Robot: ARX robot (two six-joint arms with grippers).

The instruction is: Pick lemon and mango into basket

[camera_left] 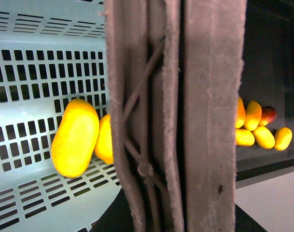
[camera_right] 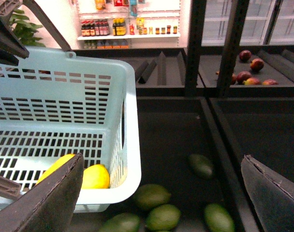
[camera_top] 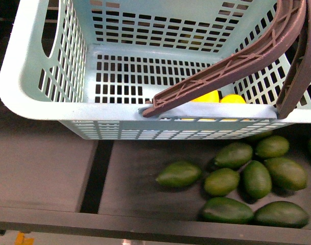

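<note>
lemon (camera_right: 95, 177) and mango (camera_right: 55, 167) both lie inside the basket (camera_right: 132, 145), touching each other on its slotted floor, tucked against the wall that faces the robot. in the left wrist view the mango (camera_left: 75, 137) is the long yellow-orange oval lying in full view, and the lemon (camera_left: 105, 140) sits just behind it, half hidden by the brown handle (camera_left: 175, 116) that fills the middle of that picture. in the front view only the yellow tops of the two fruits show over the basket's near rim (camera_top: 94, 109): one (camera_top: 209, 96) beside the foot of the brown handle (camera_top: 232, 61), the other (camera_top: 233, 99) just next to it; which is which cannot be told there.

right gripper (camera_right: 161, 193) is spread wide with nothing between its fingers (camera_right: 55, 198), which frame the basket corner and the shelf below. the left gripper is closed on the basket handle; the handle stands right in front of its camera with a finger on either side.

outside the basket, dark green oval fruits (camera_top: 232, 178) lie clustered on the black shelf (camera_top: 129, 173) just below and in front of it. more yellow fruits (camera_left: 262, 130) with a reddish one among them lie in a dark bin off to the side, well apart from the basket. farther back, red fruits (camera_right: 245, 72) rest in another dark bin.
</note>
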